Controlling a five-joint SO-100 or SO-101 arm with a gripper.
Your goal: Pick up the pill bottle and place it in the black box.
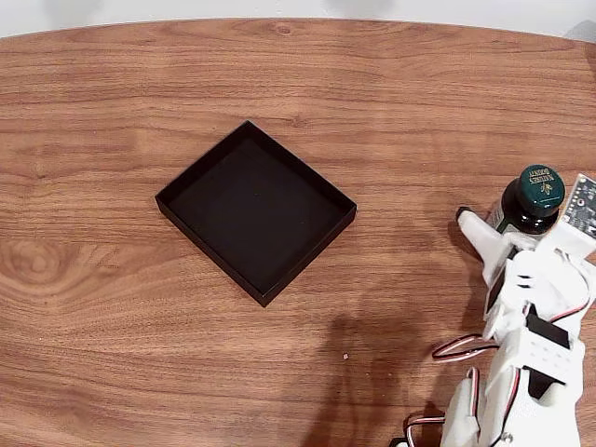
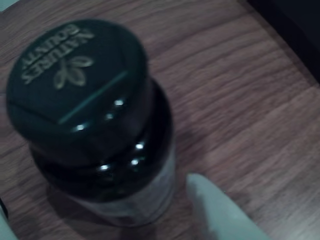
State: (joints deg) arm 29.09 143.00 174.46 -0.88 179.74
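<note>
White gripper (image 1: 496,231) reaching around upright pill bottle (image 1: 533,197) at table's (image 1: 112,307) 3 o'clock edge; fingers spread, not yet clenching. Next: squeezing, lifting, carrying toward black box (image 1: 256,212) at 9 o'clock.

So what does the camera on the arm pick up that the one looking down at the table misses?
The wrist view alone makes the cap's pale print and leaf emblem legible, close up. The fixed view alone takes in the whole black box and the white arm. Both share the pill bottle, standing upright on the wooden table, with a pale finger of the end effector beside it.
</note>
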